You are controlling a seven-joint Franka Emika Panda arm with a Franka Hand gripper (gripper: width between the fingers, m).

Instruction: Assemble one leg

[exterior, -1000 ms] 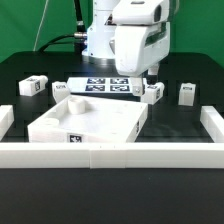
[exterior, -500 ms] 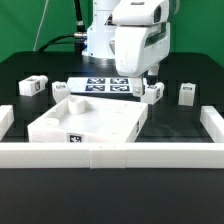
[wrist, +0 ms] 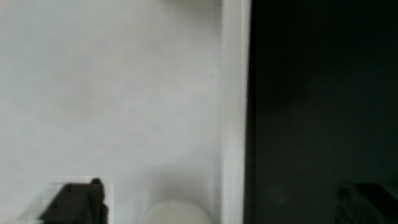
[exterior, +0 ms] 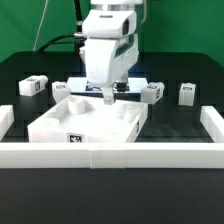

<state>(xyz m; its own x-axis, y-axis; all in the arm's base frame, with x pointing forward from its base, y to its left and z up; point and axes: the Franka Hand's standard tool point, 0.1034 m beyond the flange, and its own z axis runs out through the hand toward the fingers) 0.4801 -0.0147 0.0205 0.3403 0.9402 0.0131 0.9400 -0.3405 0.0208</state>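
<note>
1. A leg (exterior: 33, 87), a small white stubby post with a black-and-white tag on its side, stood on the bench at the exterior view's left.
2. A second leg (exterior: 60, 90) of the same make stood just beside it, nearer the middle.
3. A third leg (exterior: 152, 93) sat right of centre, its tagged face toward the camera.
4. A fourth leg (exterior: 187, 94) stood apart at the exterior view's right.

Bright, even overhead light; exterior view soft and grainy, wrist view blurred, half dark.
</note>
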